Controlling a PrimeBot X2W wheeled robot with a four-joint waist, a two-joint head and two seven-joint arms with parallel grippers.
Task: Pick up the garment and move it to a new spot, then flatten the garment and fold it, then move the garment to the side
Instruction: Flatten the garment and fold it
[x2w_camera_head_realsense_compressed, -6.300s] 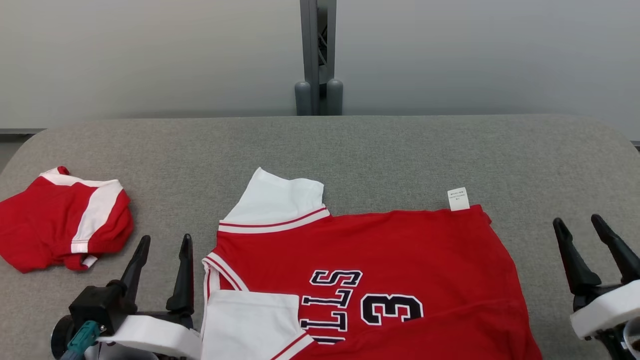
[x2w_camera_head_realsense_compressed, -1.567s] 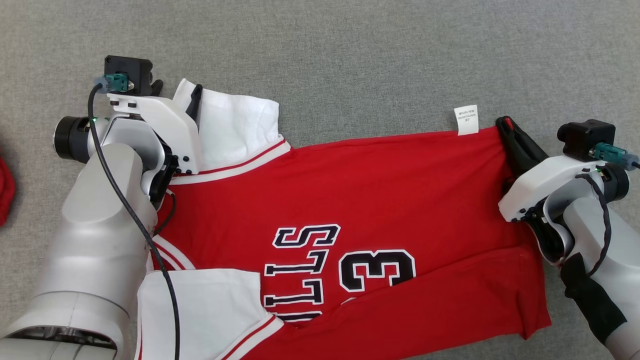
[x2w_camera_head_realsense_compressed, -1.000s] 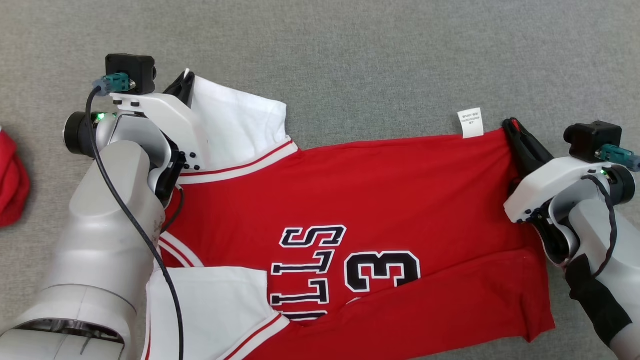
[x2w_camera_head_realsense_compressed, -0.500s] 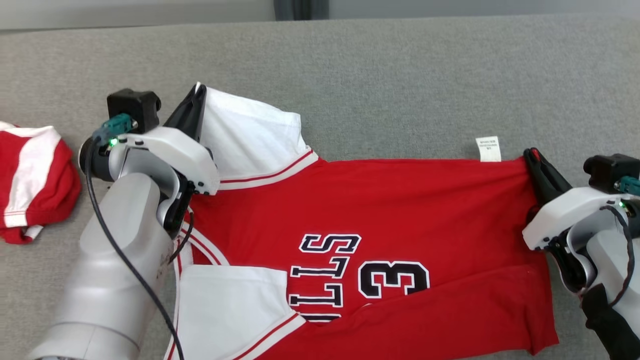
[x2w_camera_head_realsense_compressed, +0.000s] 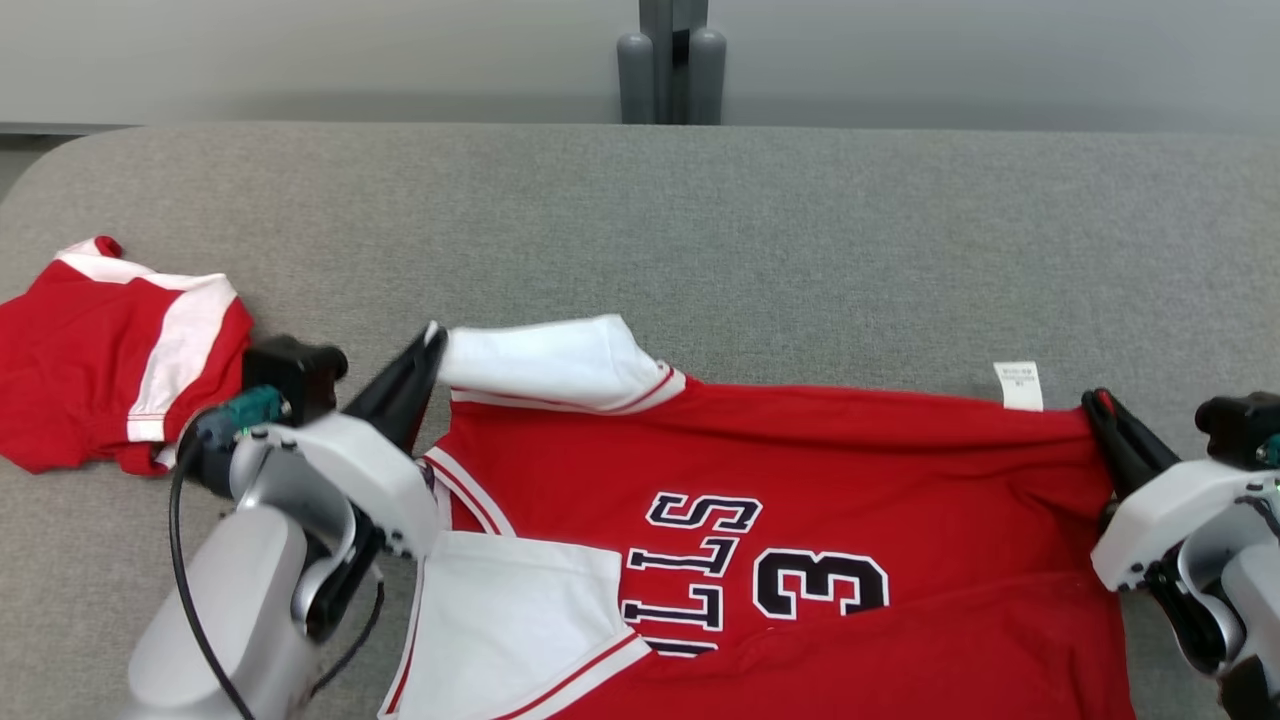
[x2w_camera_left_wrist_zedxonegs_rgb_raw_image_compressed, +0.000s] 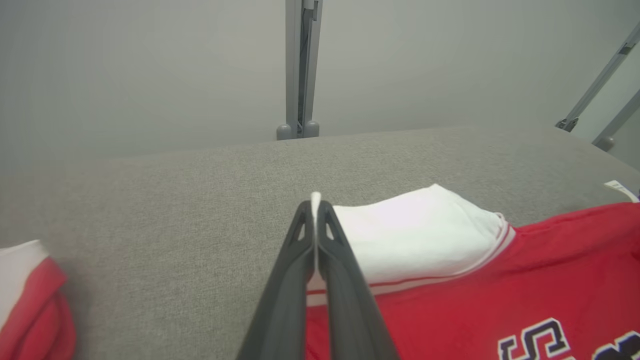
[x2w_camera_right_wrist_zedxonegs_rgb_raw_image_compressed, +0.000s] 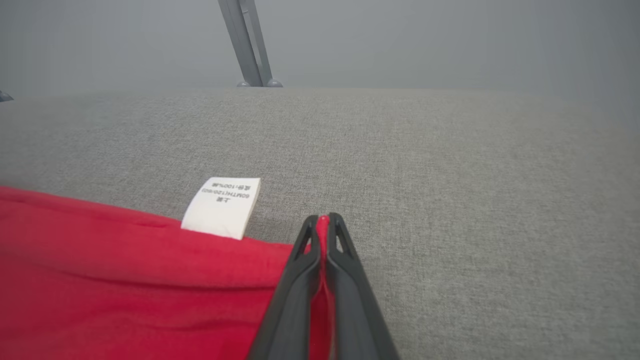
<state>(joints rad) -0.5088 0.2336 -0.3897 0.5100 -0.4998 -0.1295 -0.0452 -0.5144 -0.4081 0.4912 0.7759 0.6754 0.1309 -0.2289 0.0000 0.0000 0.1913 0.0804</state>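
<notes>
Now L hand (x2w_camera_head_realsense_compressed: 432, 335) grips jersey (x2w_camera_head_realsense_compressed: 800, 470) sleeve (x2w_camera_head_realsense_compressed: 550, 362), R hand (x2w_camera_head_realsense_compressed: 1098, 402) hem (x2w_camera_head_realsense_compressed: 1060, 432); wrist cam resolves label (x2w_camera_right_wrist_zedxonegs_rgb_raw_image_compressed: 222, 206).

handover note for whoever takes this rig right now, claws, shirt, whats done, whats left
Left claw: shut on the shirt, at the edge of its far white sleeve.
Right claw: shut on the shirt's far hem corner, beside the tag.
Shirt: spread print-up on the grey table, with a crease along its near side. A second red garment lies bunched at the table's left.
Done: shirt laid out, both far corners gripped.
Left: probably bring the far edge over to fold, then move the shirt aside.
</notes>
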